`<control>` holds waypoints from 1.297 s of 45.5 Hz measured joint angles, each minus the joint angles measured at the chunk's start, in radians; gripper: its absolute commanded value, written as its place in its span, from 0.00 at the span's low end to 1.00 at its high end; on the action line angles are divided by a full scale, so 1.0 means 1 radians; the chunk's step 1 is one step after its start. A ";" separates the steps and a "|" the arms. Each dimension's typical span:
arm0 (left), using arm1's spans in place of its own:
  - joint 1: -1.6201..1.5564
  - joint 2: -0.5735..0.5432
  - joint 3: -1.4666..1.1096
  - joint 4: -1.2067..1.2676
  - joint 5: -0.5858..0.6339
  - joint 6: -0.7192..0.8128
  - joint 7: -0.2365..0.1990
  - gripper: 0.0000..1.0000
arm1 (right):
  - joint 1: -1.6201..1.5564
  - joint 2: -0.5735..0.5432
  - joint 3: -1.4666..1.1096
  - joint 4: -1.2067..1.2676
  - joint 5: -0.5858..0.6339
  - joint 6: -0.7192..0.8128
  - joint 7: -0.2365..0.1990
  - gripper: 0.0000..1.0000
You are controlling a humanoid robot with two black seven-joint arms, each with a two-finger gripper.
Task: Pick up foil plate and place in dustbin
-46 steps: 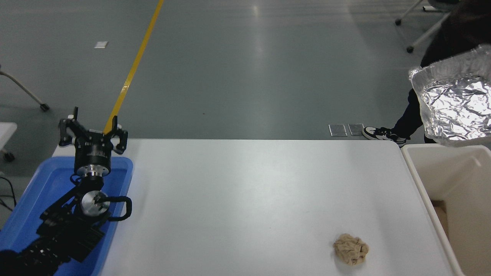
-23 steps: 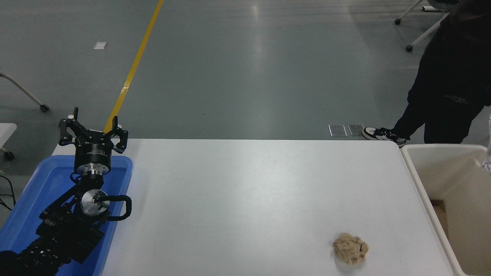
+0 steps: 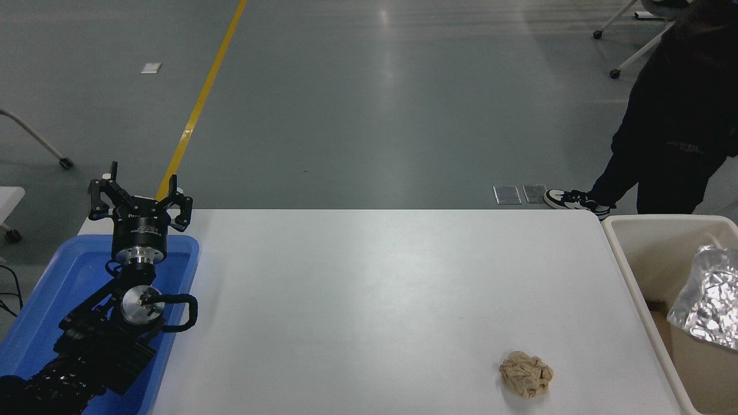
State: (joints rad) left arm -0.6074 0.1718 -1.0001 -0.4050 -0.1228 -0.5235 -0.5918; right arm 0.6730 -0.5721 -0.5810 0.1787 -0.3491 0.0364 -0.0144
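The left gripper (image 3: 140, 184) sits at the table's nine o'clock edge, above the blue tray (image 3: 69, 271), its fingers spread apart with nothing between them. The right arm is out of sight. Over at three o'clock, the foil plate (image 3: 708, 297) lies tilted inside the dustbin (image 3: 628, 271). On the white table (image 3: 375, 300), a crumpled paper ball (image 3: 526, 375) rests toward five o'clock. A person in black (image 3: 674, 115) stands at two o'clock.

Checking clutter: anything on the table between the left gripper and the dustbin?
Head view: only bare white table between the left gripper and the dustbin. The paper ball lies nearer the camera, off that line.
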 measured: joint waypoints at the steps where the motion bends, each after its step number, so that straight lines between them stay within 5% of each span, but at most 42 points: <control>1: 0.000 0.000 0.000 0.000 0.000 0.000 0.000 0.99 | -0.004 0.004 0.001 -0.001 0.001 -0.001 -0.001 0.00; 3: 0.000 0.000 0.000 0.000 0.000 0.000 0.000 0.99 | -0.012 0.013 0.003 -0.004 0.004 -0.005 -0.002 0.00; 5: 0.000 0.000 0.000 0.000 0.000 0.000 0.000 0.99 | -0.017 0.019 0.005 -0.006 0.006 -0.007 -0.003 0.23; 7: 0.000 0.000 0.000 0.000 0.000 0.000 0.000 0.99 | -0.022 0.027 0.006 -0.008 0.009 -0.010 -0.004 0.99; 32: -0.002 0.000 0.000 0.000 0.000 -0.001 0.000 0.99 | 0.107 -0.029 -0.025 0.118 -0.026 -0.012 -0.003 1.00; 49: -0.002 -0.001 0.001 0.000 0.001 -0.002 0.001 0.99 | 0.718 -0.278 -0.257 0.758 -0.301 0.055 0.003 1.00; 59: -0.001 0.000 0.002 0.000 0.002 -0.002 0.001 0.99 | 1.062 -0.196 -0.409 1.025 -0.293 0.219 0.002 1.00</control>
State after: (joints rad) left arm -0.6088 0.1717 -0.9986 -0.4051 -0.1210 -0.5255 -0.5904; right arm 1.7350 -0.7681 -0.9898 1.2039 -0.6424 0.2550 -0.0120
